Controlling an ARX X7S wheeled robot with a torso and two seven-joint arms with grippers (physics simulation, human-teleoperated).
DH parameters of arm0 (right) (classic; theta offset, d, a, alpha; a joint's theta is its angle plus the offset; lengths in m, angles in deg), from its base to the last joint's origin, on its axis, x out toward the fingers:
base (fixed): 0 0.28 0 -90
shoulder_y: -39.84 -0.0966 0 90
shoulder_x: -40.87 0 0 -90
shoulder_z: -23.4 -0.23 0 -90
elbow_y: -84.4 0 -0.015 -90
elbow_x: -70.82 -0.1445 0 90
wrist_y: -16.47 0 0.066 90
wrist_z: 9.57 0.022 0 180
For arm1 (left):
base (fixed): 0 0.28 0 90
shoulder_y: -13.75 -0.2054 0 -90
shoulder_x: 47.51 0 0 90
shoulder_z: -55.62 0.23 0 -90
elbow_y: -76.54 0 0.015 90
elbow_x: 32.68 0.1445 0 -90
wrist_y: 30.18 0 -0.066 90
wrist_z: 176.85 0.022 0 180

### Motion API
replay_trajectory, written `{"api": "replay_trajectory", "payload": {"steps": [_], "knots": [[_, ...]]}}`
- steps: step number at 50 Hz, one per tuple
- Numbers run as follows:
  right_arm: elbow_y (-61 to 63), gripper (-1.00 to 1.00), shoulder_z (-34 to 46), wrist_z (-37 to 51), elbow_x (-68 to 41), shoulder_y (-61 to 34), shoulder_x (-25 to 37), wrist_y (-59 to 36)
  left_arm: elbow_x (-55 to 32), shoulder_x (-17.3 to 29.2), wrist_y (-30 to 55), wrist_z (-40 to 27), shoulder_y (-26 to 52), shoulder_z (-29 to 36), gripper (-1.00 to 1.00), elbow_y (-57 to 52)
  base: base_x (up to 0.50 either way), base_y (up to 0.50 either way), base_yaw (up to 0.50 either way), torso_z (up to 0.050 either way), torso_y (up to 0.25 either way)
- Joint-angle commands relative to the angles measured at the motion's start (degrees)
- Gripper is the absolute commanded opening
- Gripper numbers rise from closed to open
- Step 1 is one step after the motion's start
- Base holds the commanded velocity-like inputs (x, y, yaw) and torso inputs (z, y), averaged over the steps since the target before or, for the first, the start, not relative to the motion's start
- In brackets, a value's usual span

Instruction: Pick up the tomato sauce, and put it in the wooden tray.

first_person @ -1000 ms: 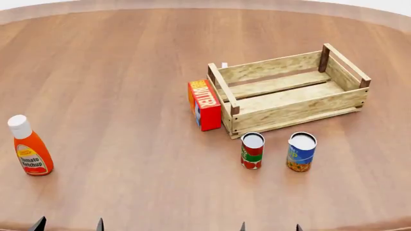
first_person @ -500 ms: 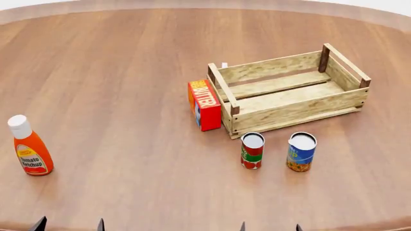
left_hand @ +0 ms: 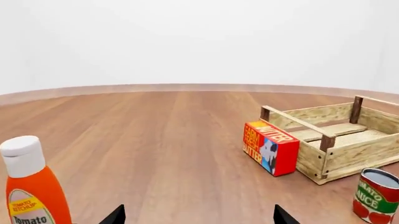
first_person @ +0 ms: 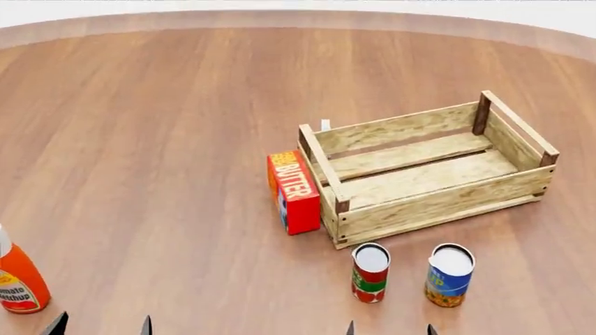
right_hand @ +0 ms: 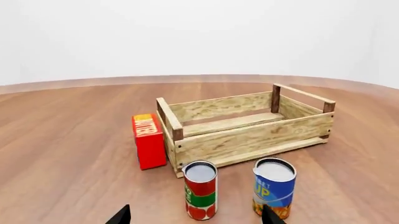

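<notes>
Nearest, only dark fingertip points at the lower edge of every view: left gripper (first_person: 100,325) and right gripper (first_person: 390,328), each pair set wide apart, holding nothing and touching nothing, bodies cut off so the rest cannot be made out. Just beyond the right gripper, upright on the wooden table (first_person: 167,125), the tomato sauce (first_person: 370,272), red and green label, pale top, free of any contact; seen also in the right wrist view (right_hand: 201,190) between the two fingertip points and, cut by the frame edge, in the left wrist view (left_hand: 376,196). Beside it, near but apart, a blue-and-yellow can (first_person: 450,274), also upright. Off at the far left of the head view, well apart from the cans, an orange ketchup bottle (first_person: 19,279), cropped at the frame edge, white cap partly out of that picture but plain in the left wrist view (left_hand: 32,189). Farther back, just behind both cans, the wooden tray (first_person: 507,130), slatted, darker corner posts, set at a slant to the table edge. Against its left end, a red butter box (first_person: 294,191) standing on edge, touching or nearly so. Behind the tray's far left corner, a small pale object (first_person: 324,125), mostly hidden, too little showing to tell what.
</notes>
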Motion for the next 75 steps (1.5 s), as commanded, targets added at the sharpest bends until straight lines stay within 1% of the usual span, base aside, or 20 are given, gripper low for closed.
{"api": "replay_trajectory", "payload": {"steps": [1, 47, 52, 63, 64, 65, 75], "knots": [[0.2, 1.0, 0.7, 0.7, -0.7, 0.0, 0.7, 0.3, -0.5, 0.6, -0.2, -0.7, 0.0, 0.8, 1.0, -0.2, 0.5, 0.0, 0.0, 0.0, 0.0], [0.3, 1.0, 2.7, 2.4, -2.9, 0.0, 2.4, 1.4, -2.0, 2.3, -0.1, -3.2, 0.5, 3.0, 1.0, 0.1, 0.5, 0.0, 0.0, 0.0, 0.0], [-0.6, 1.0, 3.2, 2.7, -2.1, 0.0, 2.5, 2.9, -2.1, 2.5, -0.2, -3.4, 0.5, 3.2, 1.0, 0.2, 0.0, 0.0, 0.0, 0.0, 0.0], [-0.7, 1.0, 3.4, 3.5, -2.4, -0.1, 2.8, 3.0, -2.4, 2.8, -0.8, -3.7, 0.6, 3.5, 1.0, 0.8, 0.0, 0.0, 0.0, 0.0, 0.0], [7.9, 1.0, 3.7, 6.1, 0.0, 4.4, 3.8, 0.6, -2.3, 2.7, -0.2, -4.1, 0.8, 3.5, 1.0, 0.6, 0.0, 0.0, 0.0, 0.0, 0.0], [9.5, 1.0, 3.7, 6.3, 0.0, 4.7, 3.8, 0.4, -2.3, 2.7, -0.2, -4.2, 0.8, 3.6, 1.0, 0.6, 0.0, 0.0, 0.0, 0.0, 0.0], [10.8, 1.0, 3.9, 7.0, -0.1, 5.4, 4.3, 0.2, -2.6, 3.0, -0.2, -4.5, 1.0, 3.9, 1.0, 0.7, 0.0, 0.0, 0.0, 0.0, 0.0]]}}
